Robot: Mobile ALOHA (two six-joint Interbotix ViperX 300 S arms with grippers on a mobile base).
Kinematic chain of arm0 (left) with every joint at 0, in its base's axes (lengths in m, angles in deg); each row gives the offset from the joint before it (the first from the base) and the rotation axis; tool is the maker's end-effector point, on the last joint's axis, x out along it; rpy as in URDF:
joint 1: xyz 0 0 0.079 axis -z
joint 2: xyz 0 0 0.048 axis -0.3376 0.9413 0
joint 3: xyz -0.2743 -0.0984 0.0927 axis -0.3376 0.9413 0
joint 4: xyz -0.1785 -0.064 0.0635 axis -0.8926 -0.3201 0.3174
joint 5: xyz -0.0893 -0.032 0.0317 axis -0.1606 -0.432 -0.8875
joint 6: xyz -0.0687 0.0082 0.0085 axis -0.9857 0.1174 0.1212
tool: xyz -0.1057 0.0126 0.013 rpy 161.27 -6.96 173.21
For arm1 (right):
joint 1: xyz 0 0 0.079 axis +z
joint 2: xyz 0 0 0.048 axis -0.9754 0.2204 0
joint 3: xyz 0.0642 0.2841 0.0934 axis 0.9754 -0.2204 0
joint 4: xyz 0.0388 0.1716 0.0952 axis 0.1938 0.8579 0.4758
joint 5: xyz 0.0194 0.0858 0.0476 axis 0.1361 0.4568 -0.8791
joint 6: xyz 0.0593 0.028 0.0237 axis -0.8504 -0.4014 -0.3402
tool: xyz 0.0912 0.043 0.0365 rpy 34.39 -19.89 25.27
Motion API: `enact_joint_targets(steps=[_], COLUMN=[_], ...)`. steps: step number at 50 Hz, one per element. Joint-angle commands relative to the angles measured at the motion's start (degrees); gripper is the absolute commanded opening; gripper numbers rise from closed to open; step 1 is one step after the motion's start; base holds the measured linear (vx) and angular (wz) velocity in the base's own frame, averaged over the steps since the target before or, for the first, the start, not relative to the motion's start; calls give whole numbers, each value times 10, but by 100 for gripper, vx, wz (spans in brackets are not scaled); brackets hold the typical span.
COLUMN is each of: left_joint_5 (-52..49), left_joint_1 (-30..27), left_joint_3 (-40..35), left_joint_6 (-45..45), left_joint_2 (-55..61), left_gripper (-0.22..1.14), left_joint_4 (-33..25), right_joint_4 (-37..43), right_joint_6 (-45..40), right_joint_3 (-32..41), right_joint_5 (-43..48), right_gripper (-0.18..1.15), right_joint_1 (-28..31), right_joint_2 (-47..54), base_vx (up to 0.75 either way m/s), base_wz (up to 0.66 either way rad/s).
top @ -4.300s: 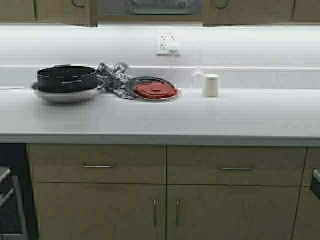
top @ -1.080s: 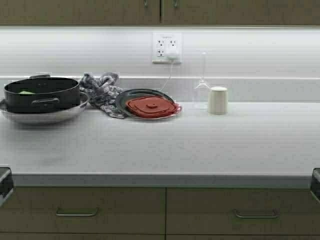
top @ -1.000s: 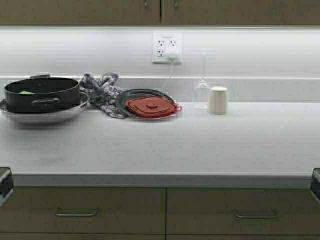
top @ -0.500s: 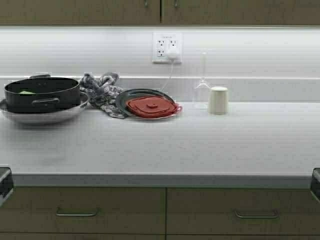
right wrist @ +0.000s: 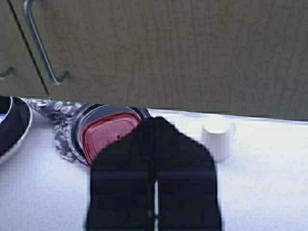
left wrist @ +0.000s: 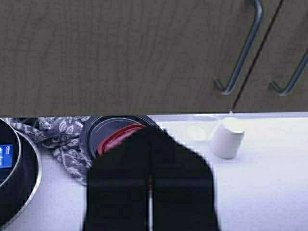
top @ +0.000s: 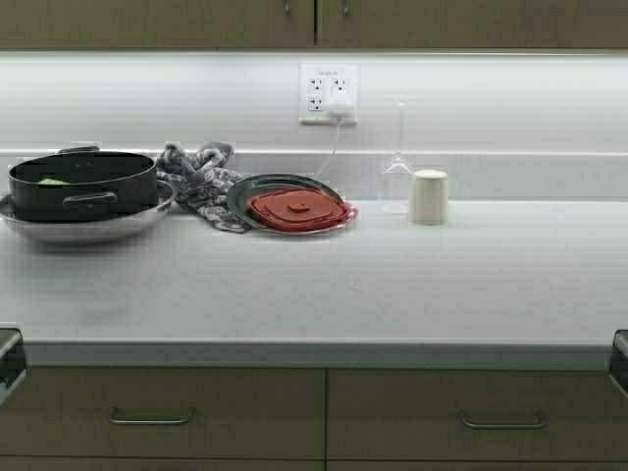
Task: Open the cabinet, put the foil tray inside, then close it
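Observation:
The cabinet (top: 157,22) runs along the top of the high view, its two tan doors shut edge to edge, with the handles (top: 287,6) side by side at the seam. The foil tray is out of view. In the left wrist view my left gripper (left wrist: 153,134) is shut on nothing, just below the left door (left wrist: 120,53) and to the side of its handle (left wrist: 240,53). My right gripper (right wrist: 155,122) is also shut and empty, below the right door (right wrist: 183,48), with that door's handle (right wrist: 41,45) off to the side. Neither gripper shows in the high view.
On the white counter (top: 324,285) stand a black pot in a steel bowl (top: 83,191), a patterned cloth (top: 201,177), a dark plate with a red lid (top: 294,208), a wine glass (top: 397,162) and a white cup (top: 428,196). Base drawers (top: 157,417) lie below.
Since 4.3 s ago the robot has driven closer to the counter. The upper doors, then standing apart with something silvery between them, are now shut together. Nothing has moved in the last second.

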Motion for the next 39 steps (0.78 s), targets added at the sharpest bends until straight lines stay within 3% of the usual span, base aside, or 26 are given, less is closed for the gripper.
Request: enact_joint_targets(steps=[1, 39], left_joint_5=[4, 4], left_joint_1=[0, 1], left_joint_3=[-5, -6], left_joint_6=[0, -2], left_joint_2=[-5, -4], left_gripper=[4, 4], left_joint_4=[-1, -1], right_joint_4=[1, 0], right_joint_6=[1, 2], right_joint_3=[5, 9], right_joint_5=[1, 0], right_gripper=[7, 7], right_joint_1=[0, 0], right_joint_2=[-5, -4], base_vx=[0, 0], base_wz=[0, 0])
